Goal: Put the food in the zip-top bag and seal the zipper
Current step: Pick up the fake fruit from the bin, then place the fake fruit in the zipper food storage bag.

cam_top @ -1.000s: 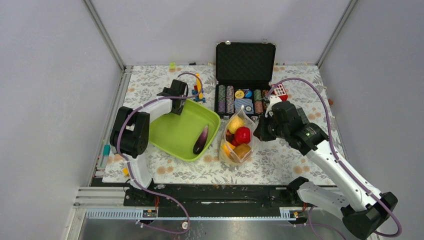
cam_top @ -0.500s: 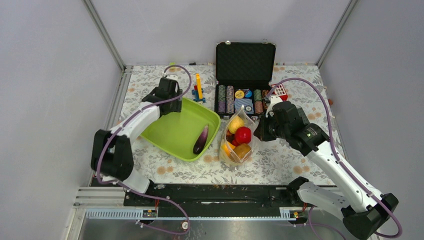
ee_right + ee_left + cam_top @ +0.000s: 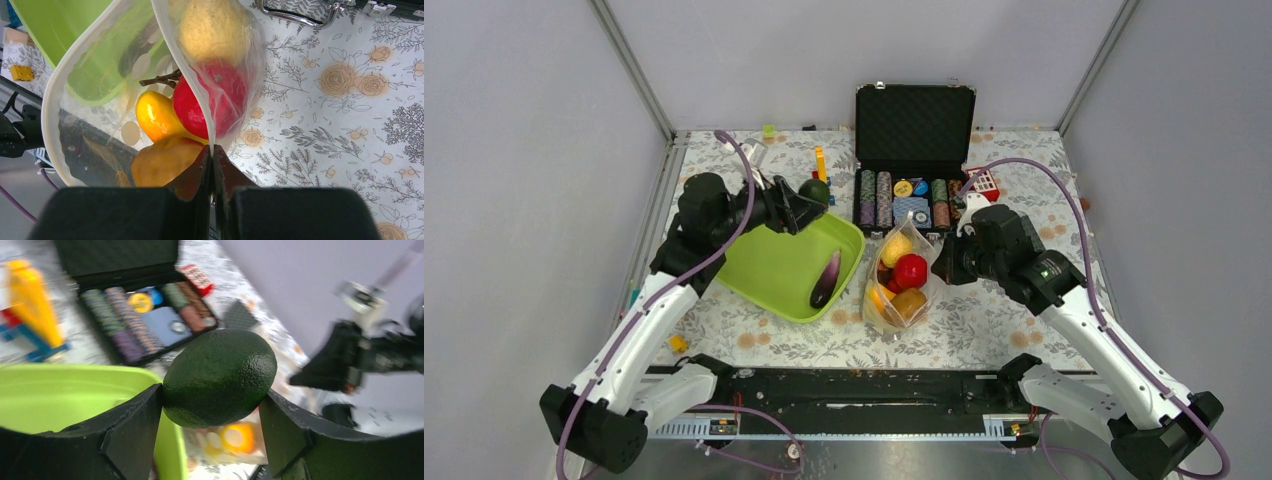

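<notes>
A table (image 3: pixel 984 320) spread with a flower-print cloth fills the floor of the grey-walled cell, with the two arms bolted at its near edge. At the far side a black case (image 3: pixel 914 115) stands open with its lid upright. Left of centre sits the lime-green tray (image 3: pixel 774 265), tilted slightly, one corner just beside the case.

Between the tray and the right arm lies the zip-top bag (image 3: pixel 90 85), clear with cream dots, its mouth gaping wide toward the right wrist camera. The right gripper (image 3: pixel 213 160) is clamped tight on the bag's white rim, fingers pressed together on the plastic and holding that edge up off the cloth.

The left gripper (image 3: pixel 210 410) reaches in over the far rim of the tray and grasps a dark green avocado (image 3: pixel 220 377), which is squeezed between both black fingers and is clear of the tray.

A purple eggplant (image 3: pixel 826 278) lies alone in the tray near its right wall, close to the bag.

Inside the bag are a red fruit (image 3: pixel 910 270), a pale yellow one (image 3: pixel 895 247) at the far end, and an orange-brown one (image 3: pixel 909 302) at the near end, packed touching one another.

Rows of striped poker chips (image 3: pixel 876 198) line the base of the case.
</notes>
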Robot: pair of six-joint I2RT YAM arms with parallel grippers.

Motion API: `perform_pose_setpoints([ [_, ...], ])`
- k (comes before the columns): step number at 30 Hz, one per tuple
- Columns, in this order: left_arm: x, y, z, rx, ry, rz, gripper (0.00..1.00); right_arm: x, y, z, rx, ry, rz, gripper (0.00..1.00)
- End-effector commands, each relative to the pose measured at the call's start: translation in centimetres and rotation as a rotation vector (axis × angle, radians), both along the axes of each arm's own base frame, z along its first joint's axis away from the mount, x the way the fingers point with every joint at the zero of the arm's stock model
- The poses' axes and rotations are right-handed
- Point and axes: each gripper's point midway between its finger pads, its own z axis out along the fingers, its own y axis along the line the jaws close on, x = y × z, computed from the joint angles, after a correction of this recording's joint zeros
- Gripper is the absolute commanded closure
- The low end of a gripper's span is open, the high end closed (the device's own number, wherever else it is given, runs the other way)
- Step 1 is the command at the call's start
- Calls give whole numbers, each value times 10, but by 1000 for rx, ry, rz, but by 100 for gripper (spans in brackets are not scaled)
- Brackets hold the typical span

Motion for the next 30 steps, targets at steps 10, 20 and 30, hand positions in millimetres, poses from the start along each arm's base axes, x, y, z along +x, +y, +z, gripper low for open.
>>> perform_pose_setpoints([
  [10, -128, -102, 70, -153, -184, -540, 94, -4, 4, 16, 57, -52, 20, 93],
  [20, -133, -164, 29, -15, -95, -580, 85, -6, 4, 15, 60, -51, 24, 92],
  [30, -132, -178, -20, 131, 16, -545, 62, -5, 3, 12, 50, -47, 21, 92],
])
